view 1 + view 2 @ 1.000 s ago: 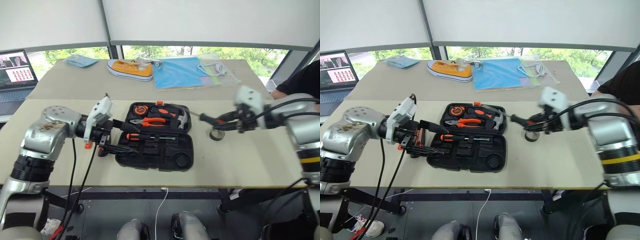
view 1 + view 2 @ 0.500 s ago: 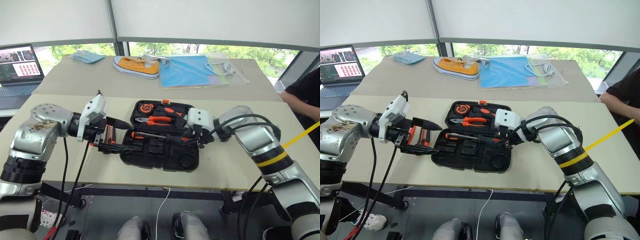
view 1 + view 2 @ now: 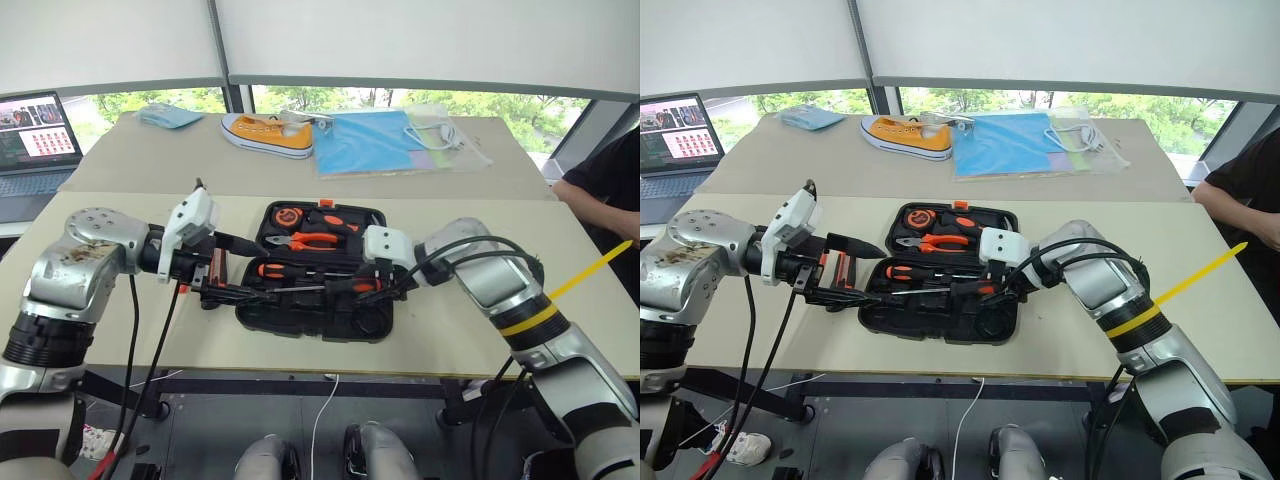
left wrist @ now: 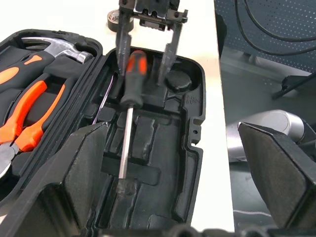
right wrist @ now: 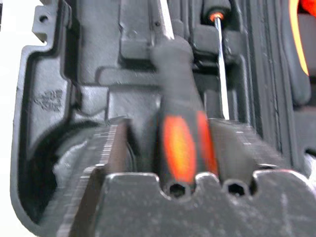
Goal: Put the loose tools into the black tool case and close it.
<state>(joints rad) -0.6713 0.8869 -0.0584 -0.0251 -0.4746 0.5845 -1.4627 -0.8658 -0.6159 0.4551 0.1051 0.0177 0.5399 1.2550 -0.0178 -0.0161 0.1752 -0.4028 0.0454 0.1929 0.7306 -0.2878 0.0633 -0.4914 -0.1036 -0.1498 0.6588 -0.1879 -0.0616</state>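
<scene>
The black tool case lies open in the middle of the table. An orange-and-black screwdriver lies in its front half, shaft towards my left gripper. My right gripper is open, its fingers straddling the handle with gaps on both sides. A second screwdriver rests along the case's middle. My left gripper is open at the case's left end, holding nothing. The dark tape roll sits on the table beyond the case's right end.
Orange-handled pliers and a hammer fill the rear half of the case. At the back lie a yellow shoe, blue sheet and white cable. A laptop stands far left, and a person sits far right.
My right arm swung left from beside the tape roll to over the case with the screwdriver. Its fingers have now spread and the screwdriver lies in the case. The left gripper stayed put.
</scene>
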